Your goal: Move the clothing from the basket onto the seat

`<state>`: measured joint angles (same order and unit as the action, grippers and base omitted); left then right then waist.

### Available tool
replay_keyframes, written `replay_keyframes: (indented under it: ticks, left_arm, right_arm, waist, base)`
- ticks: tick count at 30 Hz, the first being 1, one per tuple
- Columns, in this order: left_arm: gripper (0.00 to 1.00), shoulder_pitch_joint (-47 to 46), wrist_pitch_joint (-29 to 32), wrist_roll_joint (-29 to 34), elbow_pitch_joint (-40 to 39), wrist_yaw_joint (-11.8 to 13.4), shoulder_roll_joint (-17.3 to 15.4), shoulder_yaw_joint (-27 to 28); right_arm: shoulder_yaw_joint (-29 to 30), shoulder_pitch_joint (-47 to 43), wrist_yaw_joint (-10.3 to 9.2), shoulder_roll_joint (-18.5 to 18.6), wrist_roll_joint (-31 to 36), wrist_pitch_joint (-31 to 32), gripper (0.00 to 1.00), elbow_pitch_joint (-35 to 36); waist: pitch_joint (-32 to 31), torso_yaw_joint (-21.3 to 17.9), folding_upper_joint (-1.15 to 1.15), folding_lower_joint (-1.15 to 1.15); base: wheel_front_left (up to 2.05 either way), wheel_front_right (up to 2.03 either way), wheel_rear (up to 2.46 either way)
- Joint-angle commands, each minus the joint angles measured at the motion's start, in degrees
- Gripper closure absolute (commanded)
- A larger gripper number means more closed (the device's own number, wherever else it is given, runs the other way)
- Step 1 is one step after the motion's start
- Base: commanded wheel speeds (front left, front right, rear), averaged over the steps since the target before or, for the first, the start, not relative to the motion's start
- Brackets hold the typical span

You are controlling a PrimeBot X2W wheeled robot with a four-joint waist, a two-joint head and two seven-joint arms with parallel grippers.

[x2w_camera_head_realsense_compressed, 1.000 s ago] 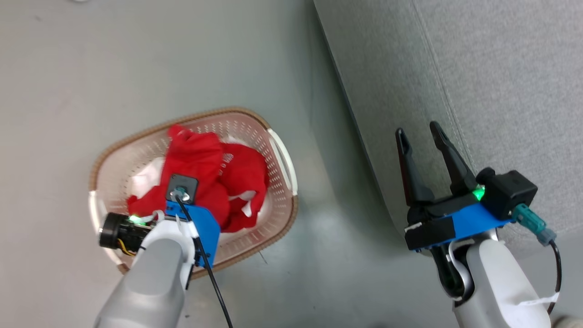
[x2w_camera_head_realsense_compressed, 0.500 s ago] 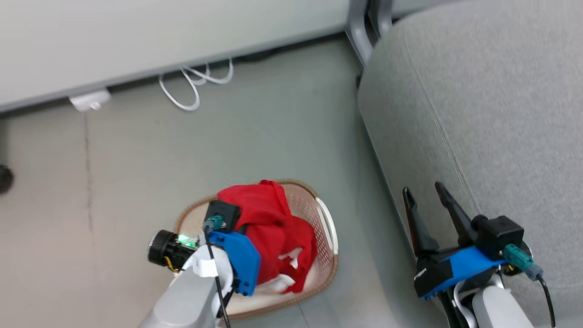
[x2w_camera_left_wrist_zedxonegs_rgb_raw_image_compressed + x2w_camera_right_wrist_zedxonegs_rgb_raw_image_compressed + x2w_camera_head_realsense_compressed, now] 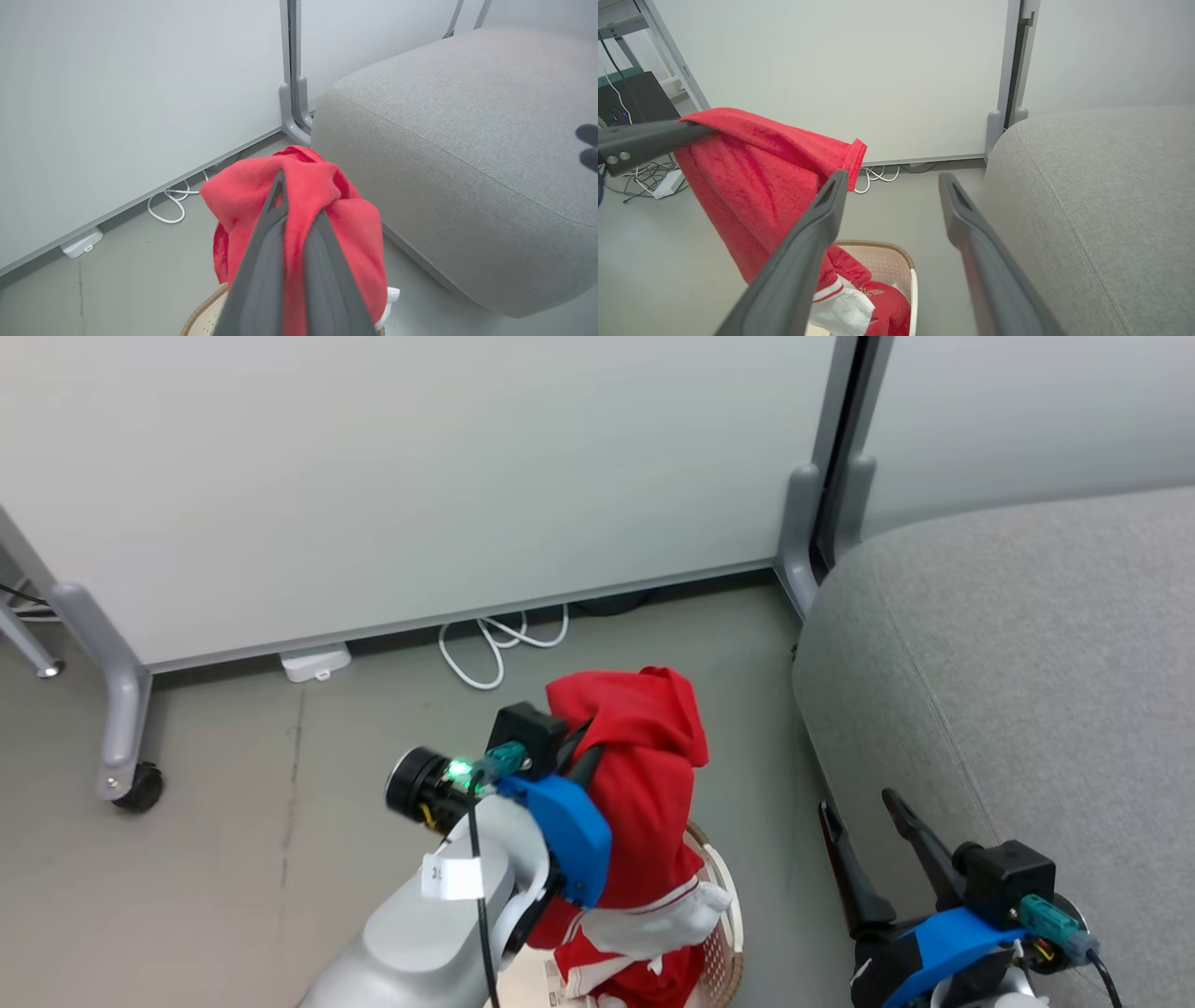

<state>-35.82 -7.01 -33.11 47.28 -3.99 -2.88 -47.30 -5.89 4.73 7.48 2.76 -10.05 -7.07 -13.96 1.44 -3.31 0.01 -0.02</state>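
Clothing, in the shape of one bright red garment (image 3: 653, 775), hangs from the left gripper (image 3: 299, 205), whose two dark fingers are pinched together on a fold near its top. The garment is raised above the basket (image 3: 878, 244) and drapes straight down, its white-trimmed lower end over the basket's opening; whether it touches what lies inside cannot be told. A second red piece (image 3: 889, 303) with pale lettering lies in the basket. The basket stands on the grey floor (image 3: 233, 859), near the rounded front of the grey sofa (image 3: 1027, 663). The right gripper (image 3: 856, 803) hovers low beside the sofa's edge – fingers spread wide, holding nothing. A white cable (image 3: 495, 649) loops at the foot of the pale wall panel (image 3: 420, 476).
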Motion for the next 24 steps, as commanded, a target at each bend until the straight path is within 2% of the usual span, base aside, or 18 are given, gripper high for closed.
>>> replay_keyframes:
  ticks: [1,14,24]
  left_arm:
    - [1.0,-2.01,-0.14,-1.42,-1.04,0.28,-0.01,-1.41]
    - [1.0,-11.43,-0.37,-11.41,-6.4,2.24,-0.01,-9.99]
    - [1.0,-15.67,-1.66,-16.99,-6.03,3.67,-0.02,-15.51]
  right_arm:
    - [-0.06,-1.2,0.03,0.22,0.24,0.5,0.0,0.57]
    - [-2.18,-3.1,0.03,0.22,-0.14,2.25,0.0,2.4]
    - [-2.88,-3.63,0.03,0.21,-0.06,2.85,0.0,2.89]
  waist:
    - [-1.31,1.27,-0.01,0.02]
    - [-3.83,2.56,-0.01,0.02]
    - [-4.47,2.24,-0.01,0.02]
  base:
    - [0.0,0.0,0.0]
    - [0.0,0.0,0.0]
    - [0.0,0.0,0.0]
